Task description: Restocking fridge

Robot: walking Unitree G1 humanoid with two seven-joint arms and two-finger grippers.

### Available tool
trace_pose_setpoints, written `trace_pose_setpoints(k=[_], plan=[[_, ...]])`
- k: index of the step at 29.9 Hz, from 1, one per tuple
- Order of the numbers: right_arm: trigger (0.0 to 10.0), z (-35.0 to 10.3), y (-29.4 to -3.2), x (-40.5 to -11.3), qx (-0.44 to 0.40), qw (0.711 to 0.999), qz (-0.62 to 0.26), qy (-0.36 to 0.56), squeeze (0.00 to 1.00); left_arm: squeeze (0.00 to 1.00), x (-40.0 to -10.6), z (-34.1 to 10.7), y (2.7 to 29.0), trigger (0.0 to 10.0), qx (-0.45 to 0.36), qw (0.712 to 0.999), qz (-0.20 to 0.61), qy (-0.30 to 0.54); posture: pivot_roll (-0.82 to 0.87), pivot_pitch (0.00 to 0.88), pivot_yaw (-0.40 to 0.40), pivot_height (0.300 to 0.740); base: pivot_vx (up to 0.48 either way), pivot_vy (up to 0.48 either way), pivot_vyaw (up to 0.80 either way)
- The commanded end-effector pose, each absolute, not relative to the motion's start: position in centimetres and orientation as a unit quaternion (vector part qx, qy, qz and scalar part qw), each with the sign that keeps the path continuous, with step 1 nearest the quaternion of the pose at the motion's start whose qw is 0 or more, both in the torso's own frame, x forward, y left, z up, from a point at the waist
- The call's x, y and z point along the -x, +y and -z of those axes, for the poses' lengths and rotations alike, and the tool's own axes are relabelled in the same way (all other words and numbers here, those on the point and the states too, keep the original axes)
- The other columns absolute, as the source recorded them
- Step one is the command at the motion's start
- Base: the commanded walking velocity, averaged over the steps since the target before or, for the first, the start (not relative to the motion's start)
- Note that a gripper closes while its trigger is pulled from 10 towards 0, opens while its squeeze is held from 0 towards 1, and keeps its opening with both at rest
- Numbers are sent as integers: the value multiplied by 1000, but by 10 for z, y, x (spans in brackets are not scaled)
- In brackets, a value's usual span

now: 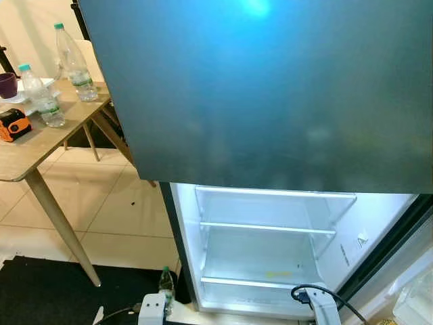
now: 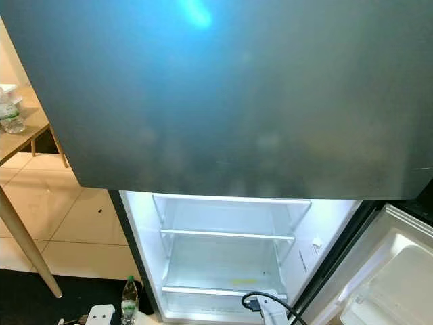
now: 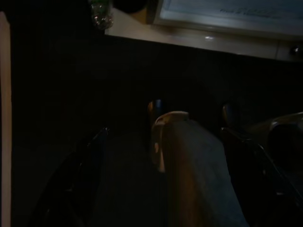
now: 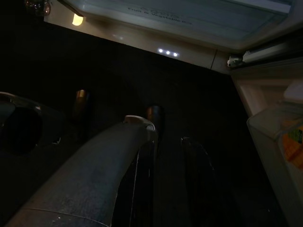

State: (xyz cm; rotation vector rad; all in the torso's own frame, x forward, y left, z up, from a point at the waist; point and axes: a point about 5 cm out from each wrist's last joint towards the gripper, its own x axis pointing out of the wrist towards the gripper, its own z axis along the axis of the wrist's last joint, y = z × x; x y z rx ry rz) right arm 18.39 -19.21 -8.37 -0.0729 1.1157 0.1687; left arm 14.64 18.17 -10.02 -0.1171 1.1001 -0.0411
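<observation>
Two compartments make up the fridge (image 1: 270, 101): the upper one is closed behind a dark grey door that takes up most of the head views, and the lower one (image 1: 260, 250) stands open and lit. Inside the lower compartment, white walls enclose clear shelves (image 1: 267, 229), with nothing visible on them apart from a small yellow mark on the lower shelf. The open lower door (image 2: 385, 284) swings out to the robot's right, showing white door bins.

A small water bottle with a green cap (image 1: 166, 288) stands upright on the black mat (image 1: 47, 291), just beside the fridge's lower left corner. Beyond the mat the floor is beige tile (image 1: 101, 203).

To the robot's left stands a wooden table (image 1: 40, 145) on angled legs. On it are two clear water bottles (image 1: 76, 64), a purple cup (image 1: 7, 84) and an orange-and-black tape measure (image 1: 13, 124).

The left gripper (image 3: 156, 189) and the right gripper (image 4: 165, 179) hang low over the dark mat in front of the fridge. Both wrist views are very dark; whether either gripper is released or clenched cannot be told.
</observation>
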Motion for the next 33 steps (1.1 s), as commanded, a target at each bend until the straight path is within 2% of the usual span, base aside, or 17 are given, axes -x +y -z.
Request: trace_pose_setpoints(k=[1,6,21,27,33], plan=[[10000,85,-193,-180,40,841,-79,533,0,0,-141,103,179,10000,53,847,19,529,-22,0,4,740,0,0,0],[10000,86,-196,-178,42,841,-73,534,0,0,-134,105,182,10000,46,841,14,539,-27,0,9,740,0,0,0],[10000,97,-196,-153,40,827,-67,557,0,0,-117,109,187,10000,34,832,15,553,-24,0,34,740,-295,0,0],[10000,96,-195,-156,38,829,-68,554,0,0,-118,109,187,10000,32,832,19,553,-30,0,37,740,-292,0,0],[10000,95,-196,-157,47,827,-70,555,0,0,-122,108,186,10000,39,837,16,546,-19,0,29,740,-292,0,-585]])
